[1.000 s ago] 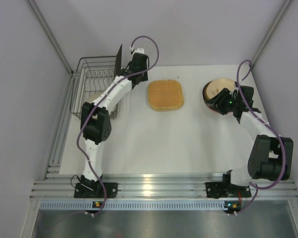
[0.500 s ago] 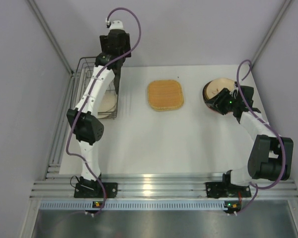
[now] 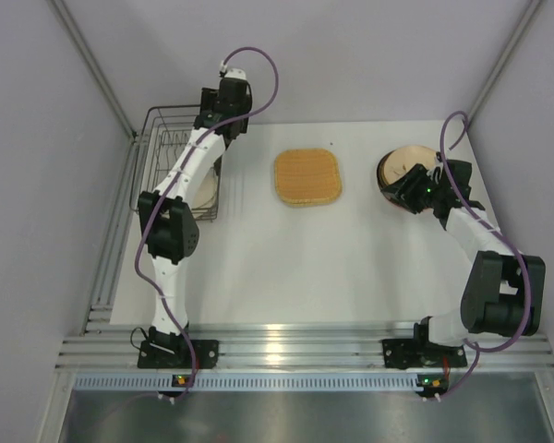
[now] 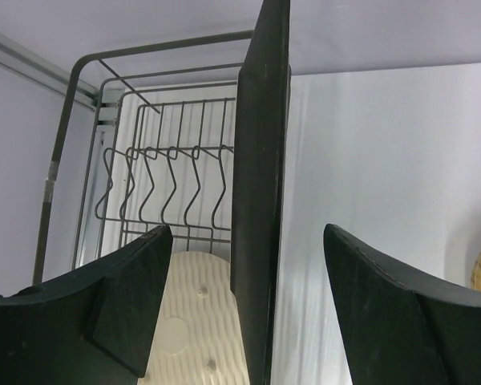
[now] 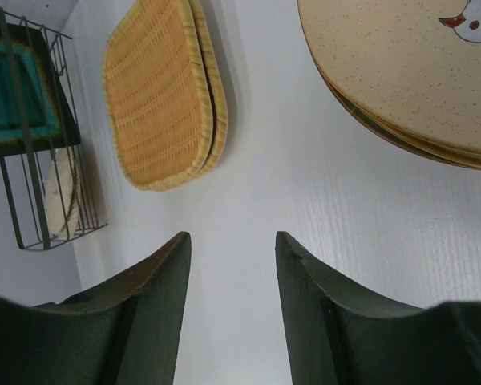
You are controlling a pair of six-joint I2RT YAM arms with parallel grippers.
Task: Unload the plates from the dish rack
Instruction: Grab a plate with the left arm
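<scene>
The dish rack (image 3: 166,138) stands at the table's far left. A square dark-rimmed teal plate (image 4: 260,200) stands on edge at the rack's right side, and its teal face shows in the right wrist view (image 5: 16,104). My left gripper (image 4: 248,305) is open, one finger on each side of this plate's edge with gaps showing. A cream ribbed plate (image 4: 188,321) lies in the rack below. Woven rounded-square plates (image 3: 307,176) lie mid-table. My right gripper (image 5: 228,313) is open and empty beside a stack of round cream plates (image 5: 409,72).
Grey walls close in the table at the left, back and right. The rack's upright prongs (image 4: 164,188) stand just left of the dark plate. An aluminium rail (image 3: 305,346) runs along the near edge by the arm bases.
My left arm was right of the rack, swung up and back, and now has come down with its open jaws astride the dark plate. The right arm has not moved.
</scene>
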